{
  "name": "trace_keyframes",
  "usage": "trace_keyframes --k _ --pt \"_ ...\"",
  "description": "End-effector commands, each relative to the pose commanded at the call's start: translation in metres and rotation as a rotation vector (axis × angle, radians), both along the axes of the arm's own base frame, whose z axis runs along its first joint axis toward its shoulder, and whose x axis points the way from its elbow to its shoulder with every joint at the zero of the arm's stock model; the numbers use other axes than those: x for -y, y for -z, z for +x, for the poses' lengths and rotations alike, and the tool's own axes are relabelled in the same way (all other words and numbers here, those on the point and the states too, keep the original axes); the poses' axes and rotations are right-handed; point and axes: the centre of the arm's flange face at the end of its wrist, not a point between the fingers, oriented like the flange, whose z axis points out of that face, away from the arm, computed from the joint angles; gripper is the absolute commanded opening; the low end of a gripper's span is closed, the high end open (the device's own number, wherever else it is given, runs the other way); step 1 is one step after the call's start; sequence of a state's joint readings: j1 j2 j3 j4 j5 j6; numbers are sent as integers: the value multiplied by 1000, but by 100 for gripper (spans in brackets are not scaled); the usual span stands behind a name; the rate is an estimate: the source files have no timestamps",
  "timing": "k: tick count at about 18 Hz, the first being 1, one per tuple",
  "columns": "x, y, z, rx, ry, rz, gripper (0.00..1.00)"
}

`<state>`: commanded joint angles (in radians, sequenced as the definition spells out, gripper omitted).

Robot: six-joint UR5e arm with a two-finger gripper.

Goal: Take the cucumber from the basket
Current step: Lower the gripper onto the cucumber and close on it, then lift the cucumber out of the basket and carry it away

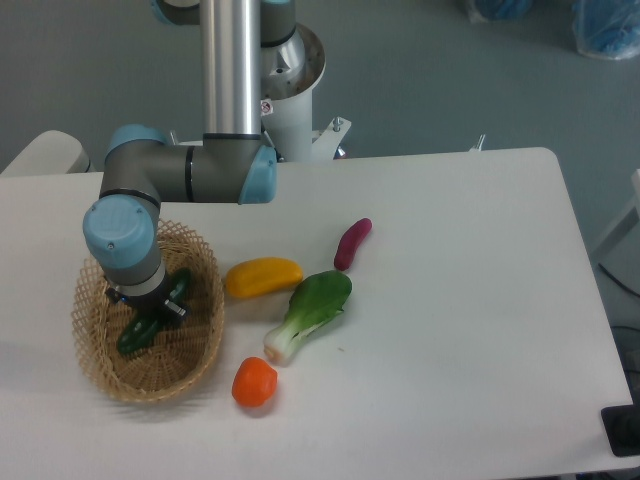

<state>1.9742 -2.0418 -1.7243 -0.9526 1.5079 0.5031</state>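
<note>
The dark green cucumber (138, 334) lies inside the tan wicker basket (205, 330) at the left of the table. My gripper (152, 313) points down into the basket, right over the cucumber's middle. The wrist hides the fingers, so I cannot tell whether they are open or shut on the cucumber. The cucumber's two ends stick out from under the wrist, one at the upper right, one at the lower left.
To the right of the basket lie a yellow pepper (262, 276), a bok choy (310, 312), an orange tomato-like fruit (254, 382) and a purple eggplant (352, 243). The arm's base stands at the table's back edge.
</note>
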Motion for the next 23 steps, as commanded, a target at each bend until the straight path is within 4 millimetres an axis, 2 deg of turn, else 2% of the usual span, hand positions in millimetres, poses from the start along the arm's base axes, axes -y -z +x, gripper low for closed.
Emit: trace_keyframes --k 5,8,12,15,20,23 --pt "-7 -19 -6 -10 9 23 28" --pt "-8 -38 -21 -18 -6 40 28" --pt "-10 -63 -62 -16 -18 38 28" --pt "-4 -78 -103 -20 -22 45 28" --pt "14 -91 -171 -26 1 44 28" --pt "29 -90 -213 -29 35 41 28"
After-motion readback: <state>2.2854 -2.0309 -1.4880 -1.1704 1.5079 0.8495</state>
